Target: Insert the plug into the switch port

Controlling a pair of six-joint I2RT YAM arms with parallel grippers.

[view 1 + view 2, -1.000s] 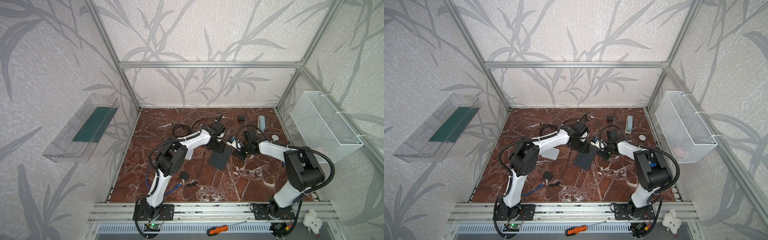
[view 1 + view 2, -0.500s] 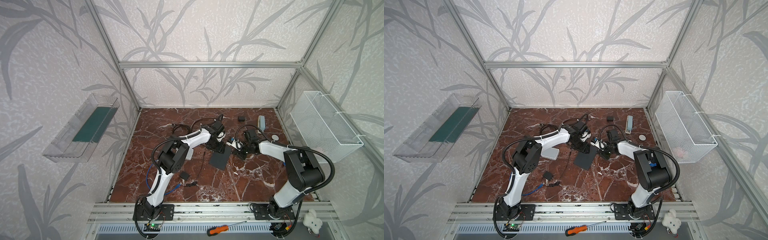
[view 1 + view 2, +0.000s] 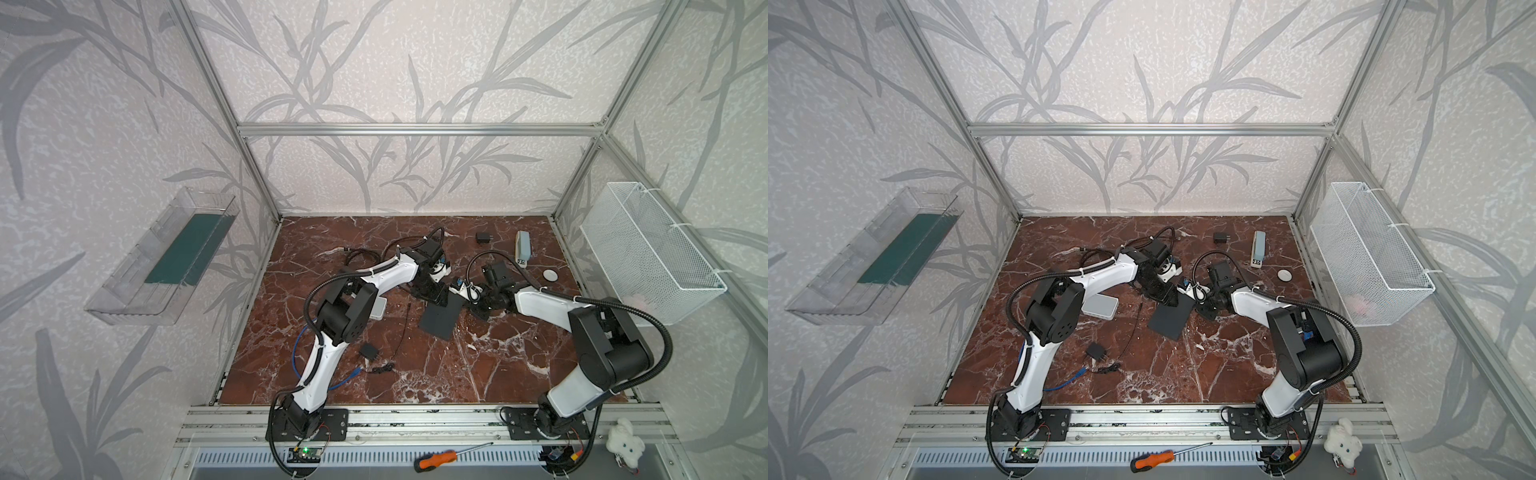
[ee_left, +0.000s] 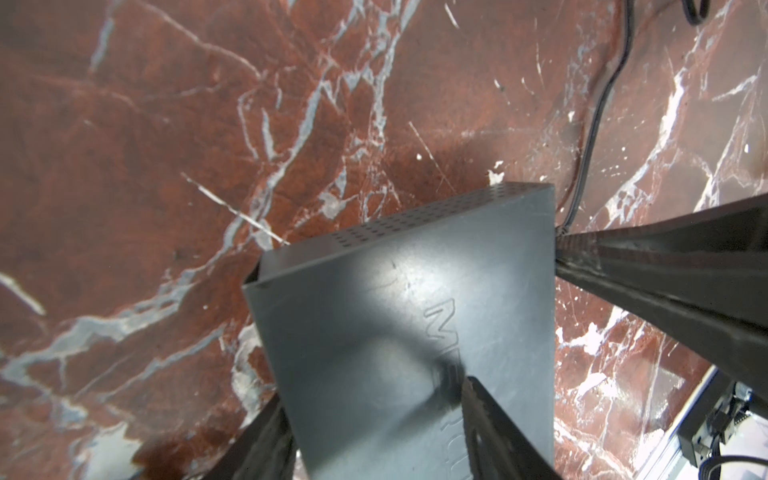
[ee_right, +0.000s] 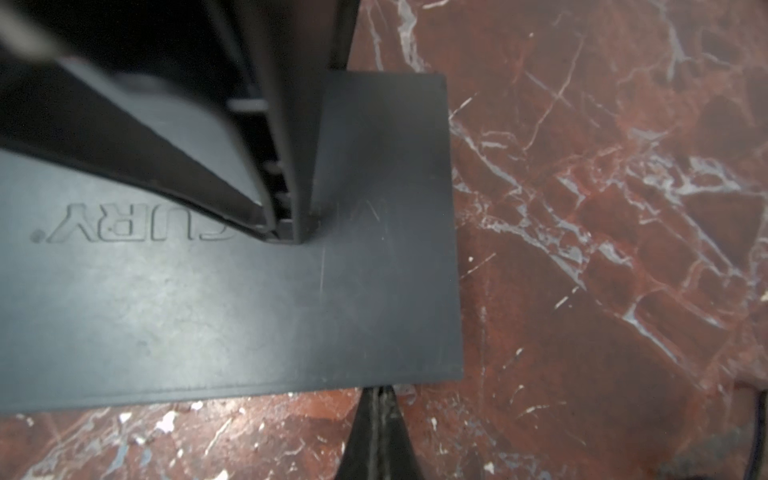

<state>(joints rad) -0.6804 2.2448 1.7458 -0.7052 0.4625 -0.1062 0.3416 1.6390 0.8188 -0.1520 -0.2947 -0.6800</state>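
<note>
Barely begun: plug (image 3: 409, 305) lies loose near the white box (image 3: 376, 309), while the clenched, empty right gripper (image 5: 380, 395) and left gripper (image 4: 372, 388), grip unclear, crowd the grey slab (image 4: 395, 311)

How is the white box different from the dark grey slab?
The box is white with rounded corners; the slab is dark grey with sharp ones. The box lies alone, partly under the left arm; the left gripper and right gripper are at the slab. The slab has pressed-in letters; the box shows none. Both are flat rectangles.
</note>
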